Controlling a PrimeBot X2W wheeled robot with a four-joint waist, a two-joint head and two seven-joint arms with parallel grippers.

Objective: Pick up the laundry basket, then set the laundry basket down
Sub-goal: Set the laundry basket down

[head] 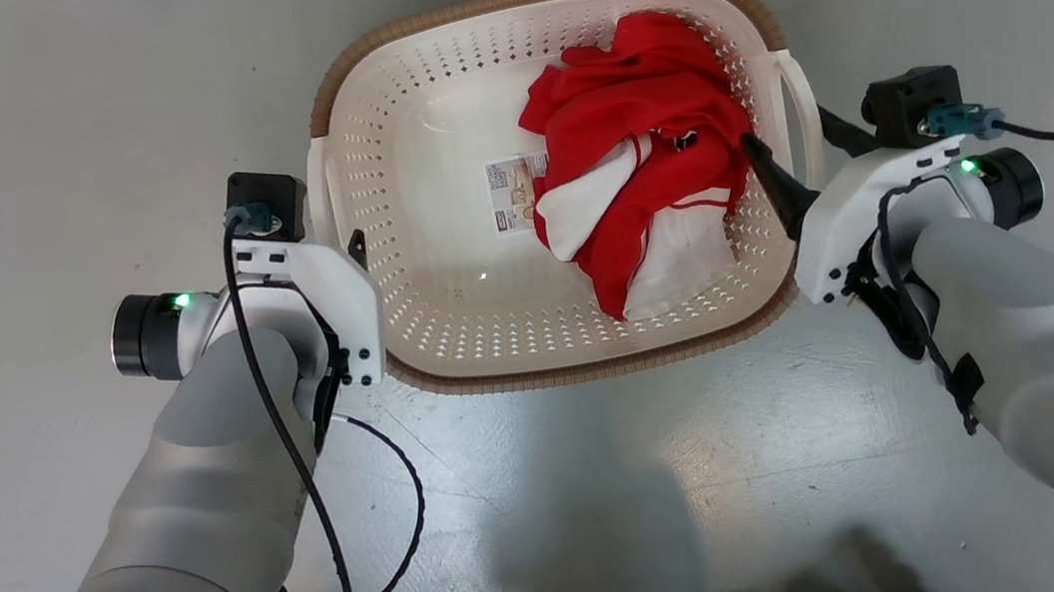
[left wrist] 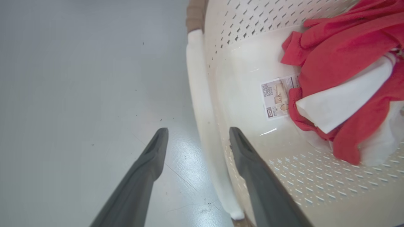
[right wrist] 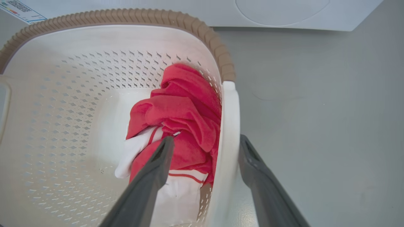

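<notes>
The laundry basket [head: 444,276] is glossy perforated plastic, the cloth [head: 635,112] soft, the floor [head: 16,147] smooth.

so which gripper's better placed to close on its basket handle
Left, narrowly: the left gripper stands open astride the left handle with nothing near. The right gripper straddles the right handle too, but its inner finger sits at the red garment and might pinch it.

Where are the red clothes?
In the head view, the red clothes lie inside the basket, bunched against its right wall, beside the label and by the right pincer.
</notes>
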